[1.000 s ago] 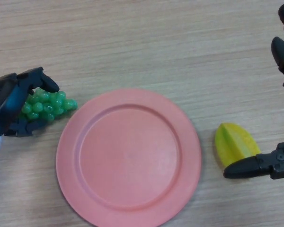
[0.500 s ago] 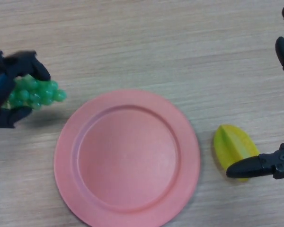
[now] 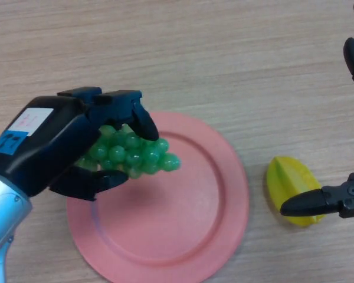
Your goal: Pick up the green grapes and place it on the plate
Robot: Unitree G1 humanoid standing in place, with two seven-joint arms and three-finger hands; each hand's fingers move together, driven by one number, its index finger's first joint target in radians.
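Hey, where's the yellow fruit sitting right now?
In the head view, the yellow fruit lies on the table's right side, just right of the pink plate, with a finger of the right hand over its lower edge.

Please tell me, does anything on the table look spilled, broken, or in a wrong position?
Nothing stands out. The left hand holds the green grapes in one bunch over the pink plate; no loose grapes show. The yellow fruit lies whole on the table beside the plate, near the right hand.
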